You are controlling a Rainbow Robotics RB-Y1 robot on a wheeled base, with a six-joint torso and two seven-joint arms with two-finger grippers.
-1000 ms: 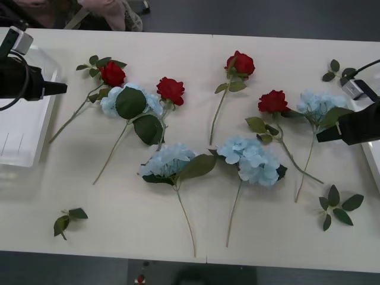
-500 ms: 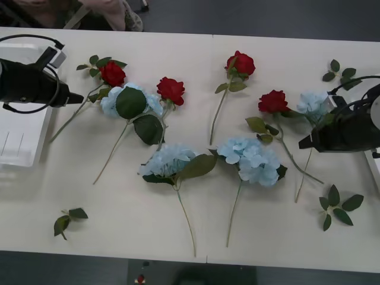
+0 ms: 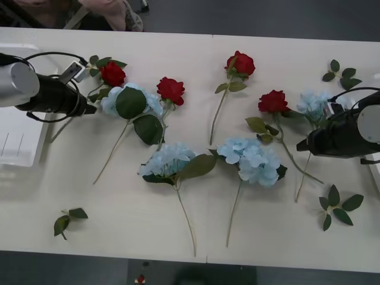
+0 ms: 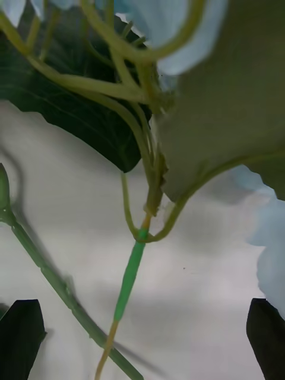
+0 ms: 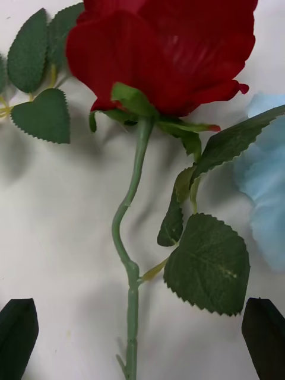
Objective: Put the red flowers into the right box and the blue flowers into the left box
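Several red flowers lie on the white table: roses at the far left [image 3: 111, 74], left of centre [image 3: 171, 90], back centre [image 3: 240, 63] and right [image 3: 273, 102]. Blue flowers lie among them [image 3: 127, 101] [image 3: 169, 160] [image 3: 252, 157] [image 3: 313, 102]. My left gripper [image 3: 89, 110] is low beside the far-left rose; in the left wrist view that gripper [image 5: 139, 341] is open, with the rose's stem [image 5: 132, 279] between its black fingers [image 5: 18, 338]. My right gripper [image 3: 300, 145] [image 4: 142, 338] is open around the rightmost blue flower's stem [image 4: 130, 276]. The left box [image 3: 18, 142] sits at the left edge and a sliver of the right box [image 3: 376, 175] at the right edge.
Loose green leaf sprigs lie at the front left [image 3: 68, 218], front right [image 3: 338, 208] and back right [image 3: 338, 71]. A red rose's stem [image 4: 53, 279] runs close beside the blue flower's stem under my right gripper. Bare table lies along the front edge.
Both arms have swung inward. The left one left the left box and came down to the far-left rose's stem. The right one moved left to the rightmost blue flower's stem.
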